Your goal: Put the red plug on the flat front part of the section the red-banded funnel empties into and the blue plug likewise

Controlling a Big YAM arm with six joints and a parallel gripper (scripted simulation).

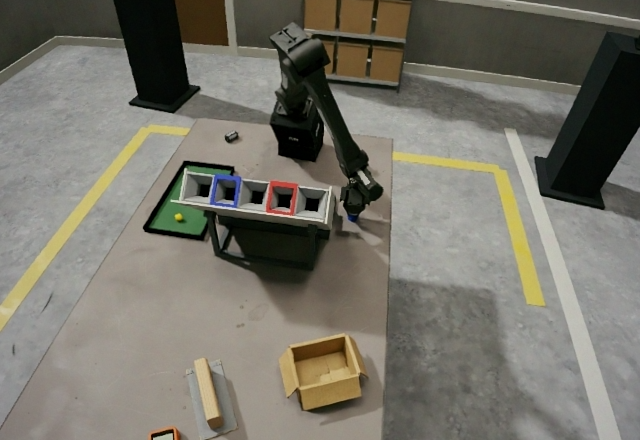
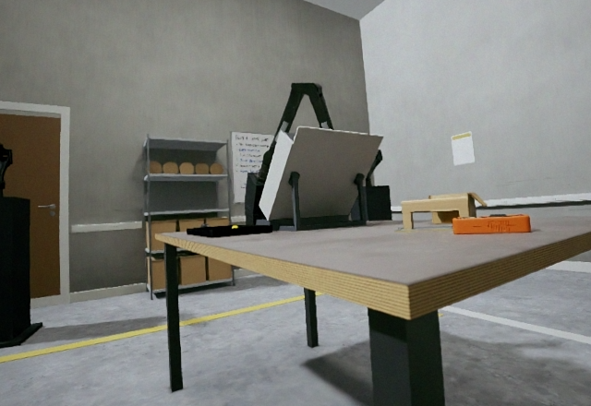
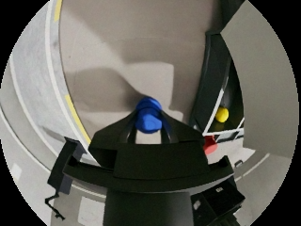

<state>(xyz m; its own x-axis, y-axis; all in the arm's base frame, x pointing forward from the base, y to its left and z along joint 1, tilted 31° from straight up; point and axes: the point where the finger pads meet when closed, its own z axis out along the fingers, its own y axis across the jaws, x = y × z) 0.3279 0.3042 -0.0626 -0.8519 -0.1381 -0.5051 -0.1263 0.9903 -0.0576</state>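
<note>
My gripper (image 1: 353, 214) is shut on the blue plug (image 3: 149, 115), low over the table just right of the funnel rack's right end. The plug's blue tip shows below the fingers in the top view (image 1: 352, 216). The white rack (image 1: 255, 198) holds several square funnels, among them one blue-banded (image 1: 225, 190) and one red-banded (image 1: 282, 197). The red plug (image 3: 210, 145) and a yellow marble (image 3: 222, 113) show at the right of the wrist view, beside the rack's stand. The yellow marble (image 1: 178, 216) lies in the green tray (image 1: 180, 208). The grey cover (image 2: 320, 173) hides the pipes.
An open cardboard box (image 1: 322, 371), a wooden block on a grey plate (image 1: 208, 385) and an orange device (image 1: 164, 433) lie at the table's near end. A small black cylinder (image 1: 231, 136) lies by the arm's base (image 1: 296, 138).
</note>
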